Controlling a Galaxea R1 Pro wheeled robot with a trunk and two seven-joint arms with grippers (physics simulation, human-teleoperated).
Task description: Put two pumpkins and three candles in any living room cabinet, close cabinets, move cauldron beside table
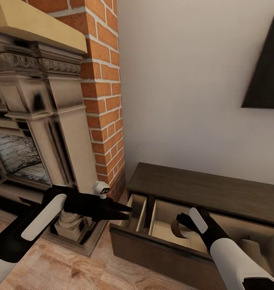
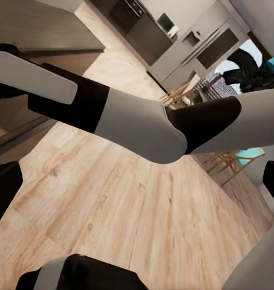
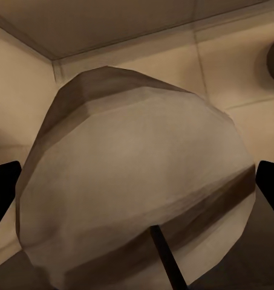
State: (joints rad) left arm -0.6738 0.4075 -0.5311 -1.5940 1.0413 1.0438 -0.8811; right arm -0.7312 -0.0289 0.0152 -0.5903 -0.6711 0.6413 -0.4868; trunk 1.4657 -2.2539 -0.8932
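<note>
Over the open drawer: my right jaws reach down into a pulled-out drawer of the cabinet, the long dark brown unit against the wall beside the brick chimney.
Candle: a stubby beige-and-tan candle sits between my right jaws, close up in the right wrist view, with one dark finger at each side of it.
Right jaws, state: parted to about the candle's width; whether they press on it I cannot tell.
Under the candle: the drawer's pale beige floor and walls; whether the candle touches the floor I cannot tell.
Second drawer: the narrower one to the left also stands open.
Same drawer, further right: another pale shape lies there, too unclear to name.
Left jaws: my left jaws hover just beside the narrow drawer's left edge, tips wide apart, holding nothing.
Floor: light wood planks below my left arm.
</note>
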